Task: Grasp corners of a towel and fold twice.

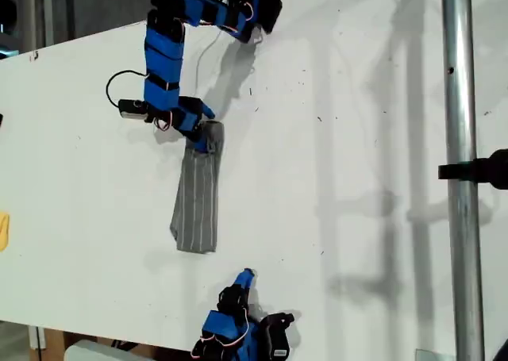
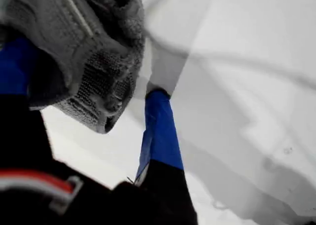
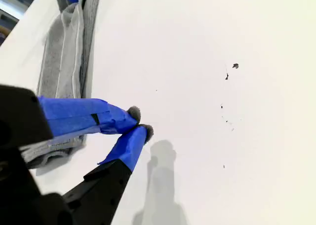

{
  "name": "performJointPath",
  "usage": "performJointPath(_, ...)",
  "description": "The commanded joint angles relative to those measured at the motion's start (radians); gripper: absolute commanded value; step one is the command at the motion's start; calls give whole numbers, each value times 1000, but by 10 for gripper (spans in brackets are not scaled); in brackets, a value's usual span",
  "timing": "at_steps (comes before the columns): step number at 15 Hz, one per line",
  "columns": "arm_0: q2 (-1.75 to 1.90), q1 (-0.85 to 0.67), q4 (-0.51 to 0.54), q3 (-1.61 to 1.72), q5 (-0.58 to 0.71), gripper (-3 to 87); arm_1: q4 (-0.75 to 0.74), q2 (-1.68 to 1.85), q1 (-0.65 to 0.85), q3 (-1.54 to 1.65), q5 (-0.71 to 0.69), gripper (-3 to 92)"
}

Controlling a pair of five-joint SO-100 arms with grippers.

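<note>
The towel [image 1: 197, 206], grey with thin pale stripes, lies folded into a long narrow strip on the white surface [image 1: 357, 178], running lengthwise from the exterior view's upper middle downward. Its upper end [image 1: 211, 132] is bunched and lifted; its lower end lies flat.

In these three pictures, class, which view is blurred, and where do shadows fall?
First wrist view: the towel sits very close and soft, out of focus. Second wrist view: sharp, my second gripper casting a shadow on the table. Exterior view: pole shadows cross the table.
</note>
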Motion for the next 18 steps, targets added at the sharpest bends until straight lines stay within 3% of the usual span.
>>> performJointPath(1, 8, -15, 12, 6, -5, -1, -8, -12, -5, -107, -15, 66)
performJointPath(4, 8, -21, 12, 6, 6, -4, 8, 51, 20, -31, -20, 49)
performJointPath(7, 8, -17, 12, 6, 6, -4, 37, 416, -8, 279, -5, -2)
performJointPath(11, 8, -8, 12, 6, 5, -3, 548, 1106, -183, 479, 198, -2)
performJointPath(12, 8, -3, 12, 6, 3, -3, 595, 1163, -215, 443, 225, -2)
performJointPath(13, 8, 3, 12, 6, -2, -1, 517, 1106, -216, 405, 216, -2)
performJointPath(16, 8, 15, 12, 6, -25, 15, 61, 626, -193, 149, 110, -2)
performJointPath(18, 8, 18, 12, 6, -34, 18, -110, 382, -210, -121, 40, 8)
